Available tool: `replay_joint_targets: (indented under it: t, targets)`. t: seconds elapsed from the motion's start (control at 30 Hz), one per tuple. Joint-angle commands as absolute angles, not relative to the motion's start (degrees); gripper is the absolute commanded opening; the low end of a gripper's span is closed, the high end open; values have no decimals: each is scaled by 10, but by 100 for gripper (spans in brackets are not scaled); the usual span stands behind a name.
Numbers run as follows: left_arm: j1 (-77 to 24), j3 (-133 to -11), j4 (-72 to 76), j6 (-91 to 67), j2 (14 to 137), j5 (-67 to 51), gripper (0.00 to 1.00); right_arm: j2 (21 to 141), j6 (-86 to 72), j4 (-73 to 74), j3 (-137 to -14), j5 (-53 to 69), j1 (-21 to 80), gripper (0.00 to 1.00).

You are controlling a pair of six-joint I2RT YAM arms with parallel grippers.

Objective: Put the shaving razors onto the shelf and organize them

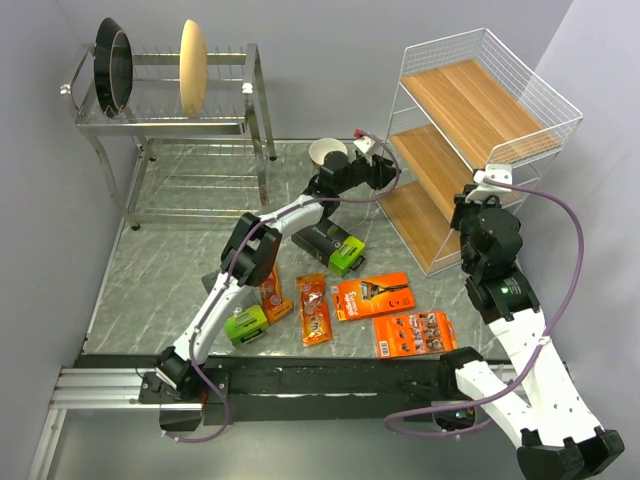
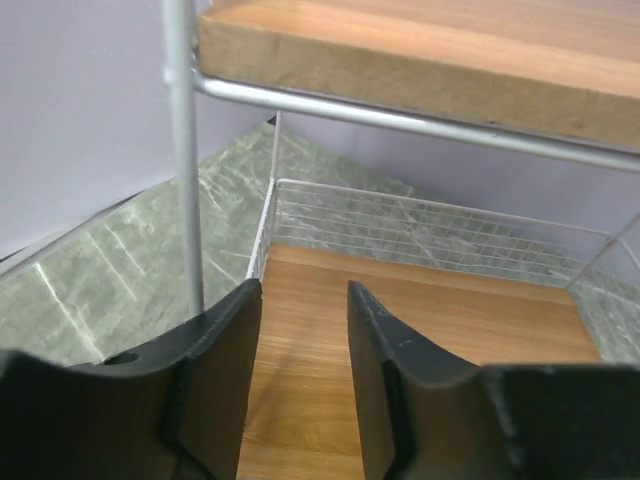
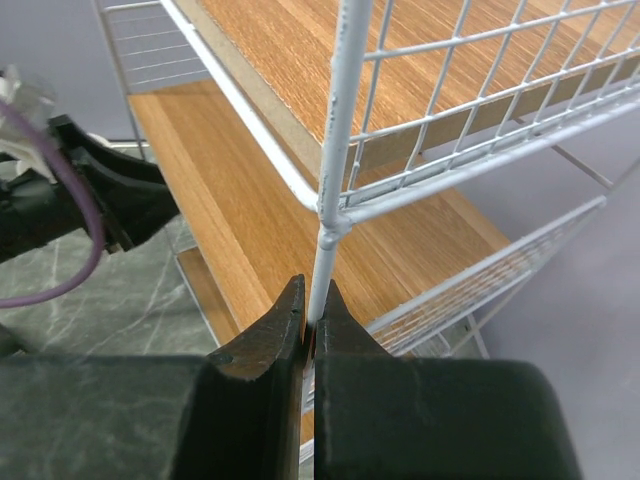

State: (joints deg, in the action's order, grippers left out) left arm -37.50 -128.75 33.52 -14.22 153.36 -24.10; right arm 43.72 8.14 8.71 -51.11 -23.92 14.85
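Left gripper [image 2: 302, 300]: fingers apart, holding nothing, in the air just left of the shelf [image 1: 480, 110].
Right gripper [image 3: 312, 300]: fingers squeezed tight on a white wire post [image 3: 335, 150] of the shelf.
Razor packs: all six lie on the table [image 1: 150, 270], near the shelf but not on it.
Grey boxes: far box [image 1: 328, 243], near box [image 1: 245, 325].
Orange ones: thin packs [image 1: 313, 308] in the middle, flat cards [image 1: 374, 295] to their right.
Done: nothing yet; all three boards are bare.
Left to do: pick up every pack and line them up on the boards.
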Motion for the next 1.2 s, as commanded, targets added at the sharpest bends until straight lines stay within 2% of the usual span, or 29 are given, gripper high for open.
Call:
replay_joint_targets:
  t: [0.0, 0.03, 0.1, 0.13, 0.17, 0.3, 0.4, 0.53, 0.7, 0.8, 0.97, 1.07, 1.1, 1.13, 1.17]
  targets:
    - [-365, -1274, 382, -150, 1497, -262, 46, 448, 205, 133, -518, -267, 118, 0]
    - [-356, -1261, 377, -164, 1472, -281, 52, 451, 203, 125, -513, -268, 113, 0]
    - [-348, -1195, 397, -200, 1437, -315, 57, 463, 195, 127, -516, -272, 103, 0]
    - [-343, -1160, 413, -203, 1394, -310, 66, 466, 193, 127, -519, -272, 92, 0]
    - [-342, -1095, 427, -189, 1376, -296, 70, 468, 194, 125, -519, -273, 85, 0]
    - [-342, -1058, 428, -142, 1339, -288, 76, 478, 199, 111, -505, -273, 51, 0]
    - [-343, -1091, 422, -131, 1358, -261, 83, 482, 201, 94, -490, -265, 43, 0]
    - [-343, -1232, 405, -148, 1446, -287, 86, 496, 192, 106, -497, -265, 42, 0]
    - [-353, -1317, 401, -157, 1505, -316, 88, 501, 196, 112, -501, -261, 40, 0]
    - [-363, -1340, 388, -127, 1524, -350, 81, 504, 192, 116, -501, -259, 39, 0]
    - [-363, -1311, 395, -111, 1517, -348, 77, 512, 182, 118, -504, -258, 39, 0]
    - [-361, -1314, 392, -104, 1520, -349, 69, 516, 180, 115, -507, -258, 39, 0]
    - [-361, -1325, 388, -100, 1525, -352, 59, 517, 180, 116, -507, -258, 39, 0]
    - [-361, -1329, 388, -95, 1527, -352, 52, 517, 180, 118, -508, -258, 39, 0]
    - [-361, -1332, 387, -94, 1527, -350, 36, 519, 180, 120, -511, -259, 39, 0]
